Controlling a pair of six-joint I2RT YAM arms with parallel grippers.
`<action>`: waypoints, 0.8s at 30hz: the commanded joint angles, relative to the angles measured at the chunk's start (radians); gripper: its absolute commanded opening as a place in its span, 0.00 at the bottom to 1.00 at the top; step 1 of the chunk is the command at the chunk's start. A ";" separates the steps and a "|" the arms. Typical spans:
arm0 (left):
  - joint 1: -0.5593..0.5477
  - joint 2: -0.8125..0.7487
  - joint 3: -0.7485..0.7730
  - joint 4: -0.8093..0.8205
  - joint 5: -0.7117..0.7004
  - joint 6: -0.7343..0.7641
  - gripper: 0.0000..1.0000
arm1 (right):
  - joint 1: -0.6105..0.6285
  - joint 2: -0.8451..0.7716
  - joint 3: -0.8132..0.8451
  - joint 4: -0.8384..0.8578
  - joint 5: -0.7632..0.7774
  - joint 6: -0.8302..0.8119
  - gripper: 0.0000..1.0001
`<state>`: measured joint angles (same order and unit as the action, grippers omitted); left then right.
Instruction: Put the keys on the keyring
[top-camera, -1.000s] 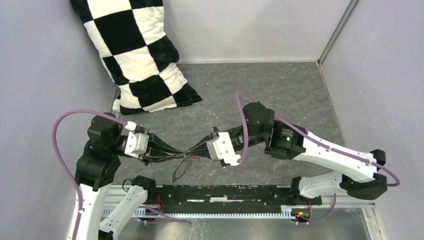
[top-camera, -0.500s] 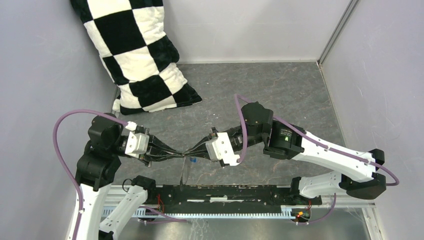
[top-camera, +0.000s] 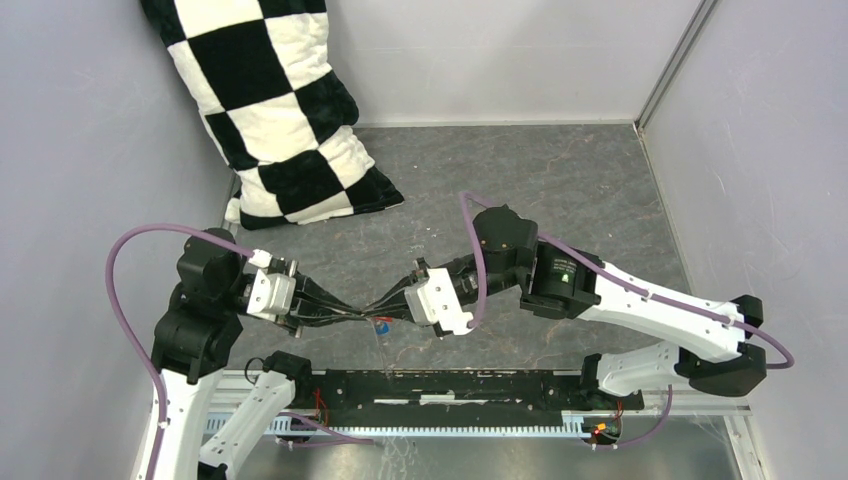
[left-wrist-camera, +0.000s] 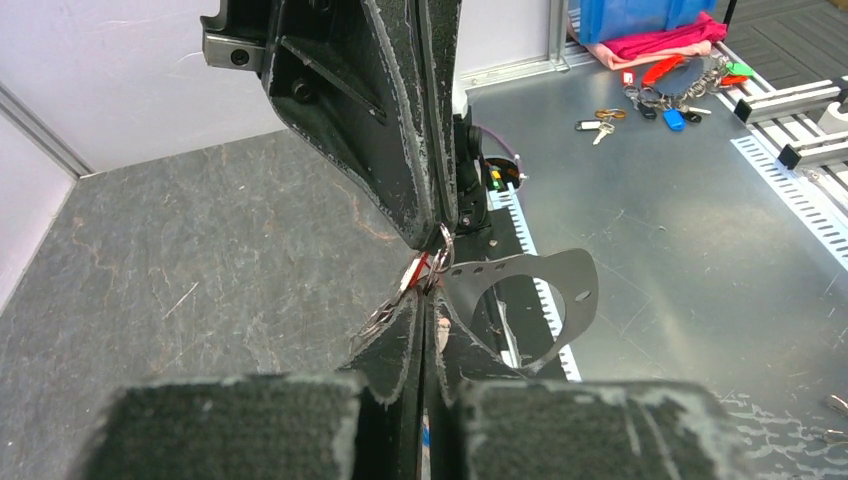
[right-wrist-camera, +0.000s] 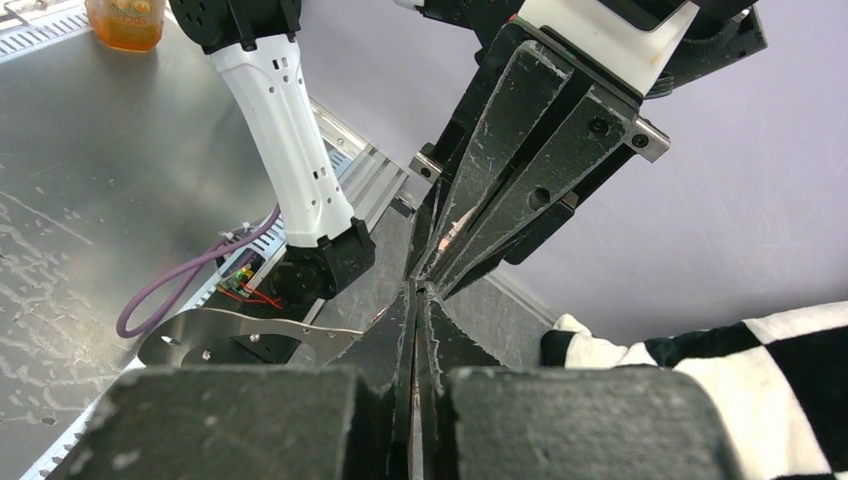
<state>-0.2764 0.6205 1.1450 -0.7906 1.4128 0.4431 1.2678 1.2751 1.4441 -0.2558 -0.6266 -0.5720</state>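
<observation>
Grey slate tabletop (top-camera: 560, 190) underneath. Shows left gripper (left-wrist-camera: 425, 310) and right gripper (right-wrist-camera: 415, 300) both pinched closed, tip to tip beside keyring (left-wrist-camera: 530, 265), red key (left-wrist-camera: 414, 272) between. Looks not yet threaded.

A black-and-white checked pillow (top-camera: 270, 110) leans in the far left corner, its lower end resting on the grey stone-patterned desk (top-camera: 560, 180). Pale lilac walls (top-camera: 80, 120) enclose the desk. A bare metal sheet (left-wrist-camera: 690, 240) carries a bunch of coloured tags and rings (left-wrist-camera: 675, 95), near a pink cloth (left-wrist-camera: 660, 45) and blue box (left-wrist-camera: 630, 15). An orange jar (right-wrist-camera: 125, 20) stands apart.
</observation>
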 joint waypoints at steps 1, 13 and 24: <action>0.000 -0.016 -0.001 0.020 0.057 0.048 0.02 | 0.002 0.027 0.058 0.015 -0.014 0.002 0.00; 0.000 -0.026 -0.010 0.021 0.069 0.082 0.02 | 0.003 0.069 0.110 -0.032 -0.007 0.024 0.17; 0.000 -0.036 -0.014 0.017 0.071 0.095 0.02 | 0.002 0.077 0.147 -0.070 0.030 0.029 0.34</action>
<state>-0.2764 0.5941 1.1294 -0.7918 1.4475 0.4961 1.2678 1.3437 1.5280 -0.3168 -0.6224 -0.5541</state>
